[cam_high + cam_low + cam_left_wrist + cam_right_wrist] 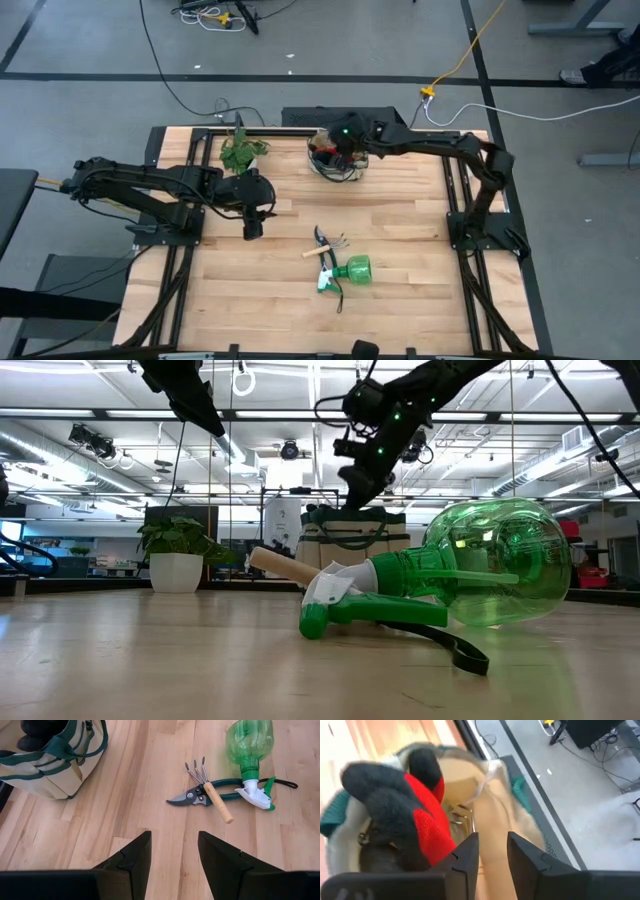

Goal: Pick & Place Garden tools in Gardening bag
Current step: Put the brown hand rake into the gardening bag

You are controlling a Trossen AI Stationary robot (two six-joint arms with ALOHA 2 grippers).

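- Lying flat, spray bottle (352, 270) runs its long axis three-to-nine, trigger toward nine.
- Right gripper (492, 851) over gardening bag (335, 155), fingers apart.
- Left gripper (172, 855) gapes empty.

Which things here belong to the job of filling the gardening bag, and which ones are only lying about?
Belong to the job:
- gardening bag, at the table's far edge
- gloves, black and red, already in the bag
- pruning shears
- wooden-handled hand tool, lying across the shears
- green spray bottle, on its side

Only lying about:
- potted plant
- cables on the floor
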